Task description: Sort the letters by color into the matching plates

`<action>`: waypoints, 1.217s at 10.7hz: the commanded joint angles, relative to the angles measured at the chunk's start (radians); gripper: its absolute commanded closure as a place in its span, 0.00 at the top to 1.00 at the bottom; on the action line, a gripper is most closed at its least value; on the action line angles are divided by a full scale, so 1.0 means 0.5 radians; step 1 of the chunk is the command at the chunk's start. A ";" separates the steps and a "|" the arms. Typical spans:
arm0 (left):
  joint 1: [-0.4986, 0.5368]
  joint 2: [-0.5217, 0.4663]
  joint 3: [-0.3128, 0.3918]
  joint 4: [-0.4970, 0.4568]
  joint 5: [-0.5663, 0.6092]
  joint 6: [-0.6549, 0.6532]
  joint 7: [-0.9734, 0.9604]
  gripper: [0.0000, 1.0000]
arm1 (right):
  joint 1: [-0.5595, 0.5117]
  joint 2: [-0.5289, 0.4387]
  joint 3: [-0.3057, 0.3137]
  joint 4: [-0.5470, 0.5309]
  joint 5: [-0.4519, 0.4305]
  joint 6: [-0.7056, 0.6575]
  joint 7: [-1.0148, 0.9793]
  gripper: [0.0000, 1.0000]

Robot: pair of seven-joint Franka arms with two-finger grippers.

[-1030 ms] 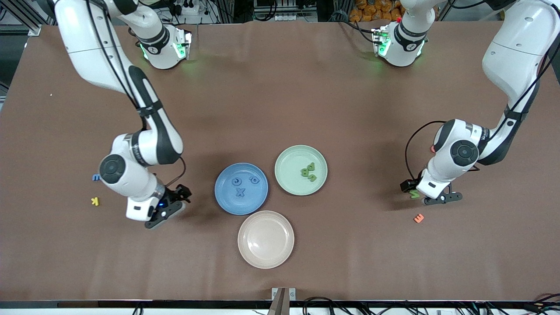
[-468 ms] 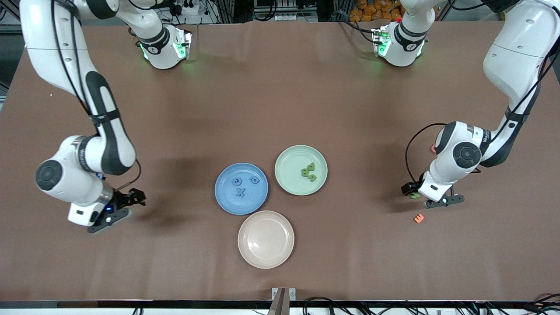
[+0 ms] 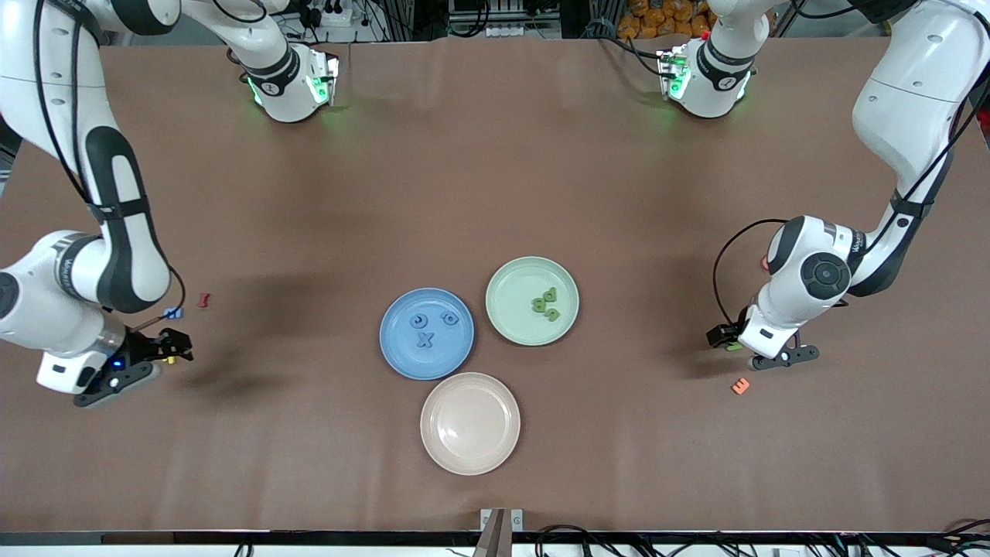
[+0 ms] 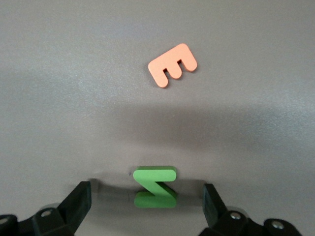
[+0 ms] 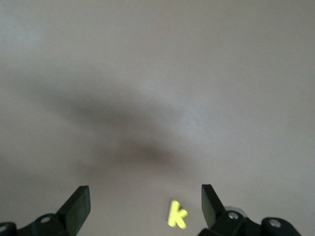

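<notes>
The blue plate (image 3: pixel 402 352) holds three blue letters (image 3: pixel 423 339). The pale green plate (image 3: pixel 512 298) beside it holds three green letters (image 3: pixel 545 303). My left gripper (image 3: pixel 750 346) is open and low at the left arm's end of the table. A green letter Z (image 3: pixel 733 346) lies flat on the table between its jaws, untouched; it also shows in the left wrist view (image 4: pixel 155 187), inside the open left gripper (image 4: pixel 147 199). A blue letter (image 3: pixel 173 313) lies at the right arm's end. My right gripper (image 3: pixel 143 360) is open and empty beside it, over a yellow k.
The yellow k (image 5: pixel 177 214) lies on the table below the right gripper. A red letter (image 3: pixel 203 299) lies by the blue letter. An orange E (image 3: pixel 741 385) (image 4: pixel 172 65) lies near the green Z. A beige plate (image 3: pixel 469 422) sits nearer the camera than the two plates.
My right arm has swung from beside the blue plate out to the right arm's end of the table, over the yellow k. My left gripper has settled slightly around the green Z.
</notes>
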 commanded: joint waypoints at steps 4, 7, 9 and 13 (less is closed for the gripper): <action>-0.003 0.028 -0.009 0.028 -0.047 0.002 -0.008 0.00 | -0.194 -0.105 0.016 -0.121 0.479 0.019 0.032 1.00; -0.003 0.022 -0.013 0.031 -0.047 0.002 -0.017 0.00 | -0.227 -0.147 -0.006 -0.207 0.554 -0.009 0.403 1.00; 0.000 -0.006 -0.067 0.031 -0.108 0.002 -0.029 0.00 | -0.227 -0.154 -0.012 -0.244 0.542 -0.024 0.816 1.00; -0.006 -0.045 -0.267 0.031 -0.173 -0.037 -0.289 0.00 | -0.179 -0.154 -0.082 -0.296 0.386 -0.189 1.987 1.00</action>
